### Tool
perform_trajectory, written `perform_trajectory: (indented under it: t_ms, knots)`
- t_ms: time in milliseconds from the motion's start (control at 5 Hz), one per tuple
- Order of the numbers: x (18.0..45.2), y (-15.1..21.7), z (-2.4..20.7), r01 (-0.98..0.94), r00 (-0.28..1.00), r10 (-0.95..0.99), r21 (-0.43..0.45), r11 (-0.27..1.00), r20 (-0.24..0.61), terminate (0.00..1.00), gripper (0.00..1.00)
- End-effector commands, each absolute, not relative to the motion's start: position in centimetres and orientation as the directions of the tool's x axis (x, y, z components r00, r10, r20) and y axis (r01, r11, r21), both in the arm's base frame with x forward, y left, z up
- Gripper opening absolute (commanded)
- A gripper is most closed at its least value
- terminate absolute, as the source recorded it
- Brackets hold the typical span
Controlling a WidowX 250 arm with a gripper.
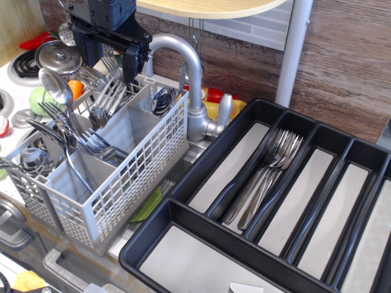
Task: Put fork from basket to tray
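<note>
The fork (109,96) to take stands tines up in a back compartment of the basket (153,160), among other forks, just under the gripper (112,61). The fingers straddle the tines, but they are wide apart and do not yet press on the fork, so it is not held. I judge the step is still the approach. Next the open gripper goes lower toward the fork, and after the grasp comes a straight lift until the handle clears the basket rim, because neighbouring forks and a spoon (54,85) stand very close. The faucet (183,67) rises between basket and tray (201,177), so the path must pass above or before it. In the tray, several forks (266,174) lie in one compartment with room beside them.
</note>
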State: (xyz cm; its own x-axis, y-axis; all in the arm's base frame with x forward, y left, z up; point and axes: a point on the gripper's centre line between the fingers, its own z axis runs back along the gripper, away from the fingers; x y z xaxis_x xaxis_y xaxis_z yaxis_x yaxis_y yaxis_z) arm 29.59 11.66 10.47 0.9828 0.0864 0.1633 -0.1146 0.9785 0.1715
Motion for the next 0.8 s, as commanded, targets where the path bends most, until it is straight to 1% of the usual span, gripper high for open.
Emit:
perform_trajectory:
  t_ms: [0,200,400,600]
  knots:
    - [29.6,11.7,10.5,-0.115,0.983,0.086,0.172,0.978,0.163,0.0,1.0]
    - [29.8,12.1,9.6,-0.193,0.974,0.171,0.154,0.969,0.148,0.0,1.0]
    - [30.0,12.2,8.9,-0.202,0.971,0.178,0.15,0.968,0.158,0.0,1.0]
    - [29.8,11.9,8.0,-0.226,0.962,0.194,0.161,0.961,0.19,0.0,1.0]
